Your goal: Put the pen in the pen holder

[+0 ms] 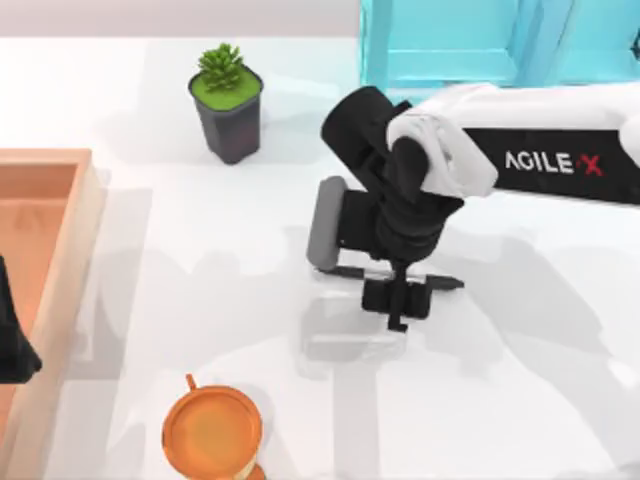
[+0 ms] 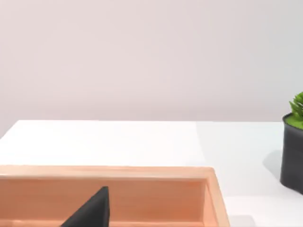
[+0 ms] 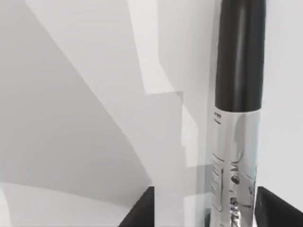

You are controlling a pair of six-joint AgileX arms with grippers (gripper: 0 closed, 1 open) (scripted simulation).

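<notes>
The pen (image 1: 440, 280) lies on the white table (image 1: 520, 380), between the right tool's (image 1: 398, 296) parted fingers

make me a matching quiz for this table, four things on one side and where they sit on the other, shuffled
Things:
1. plant
2. pen
3. orange holder
4. wooden tray

Places in the top view:
A. at the left edge
B. near the middle, under the right gripper
C. at the bottom, left of centre
D. toward the back, left of centre

Pairs: 1-D, 2-B, 3-C, 4-A
</notes>
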